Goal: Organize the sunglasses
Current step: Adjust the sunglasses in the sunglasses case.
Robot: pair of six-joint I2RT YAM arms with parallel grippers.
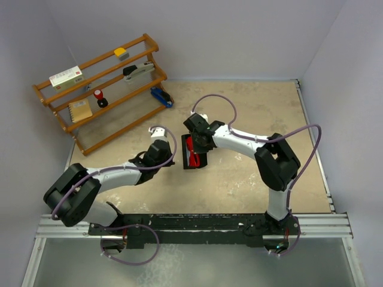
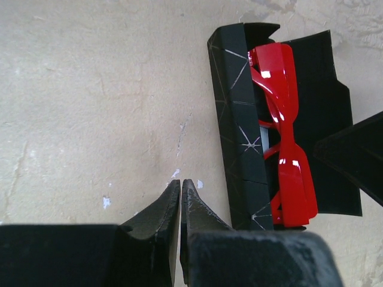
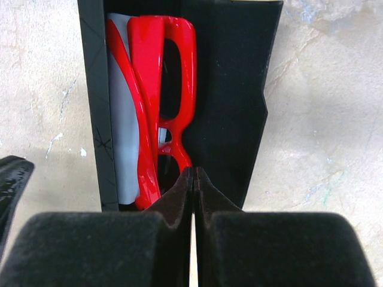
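The sunglasses (image 3: pixel 158 101), bright red and folded, lie lengthwise inside the open black case (image 3: pixel 227 89), against its raised side wall. A pale cloth (image 3: pixel 122 137) shows between them and that wall. The case lies flat on the counter (image 2: pixel 90 107), its flap spread open on the side away from the wall.

The right fingers (image 3: pixel 176 200) are pressed together with nothing between them. Their tips hang over the case's floor near the middle of the case, just beside the rim of the nearer lens; whether they touch the frame I cannot tell.

The left fingers (image 2: pixel 164 209) are closed too and empty. They sit over bare counter just outside the case's raised wall, so the wall stands between them and the sunglasses, and they are apart from the case.

In the top view both arms meet at the case from opposite sides. A wooden rack (image 1: pixel 102 89) stands well apart from the case, by the back wall.
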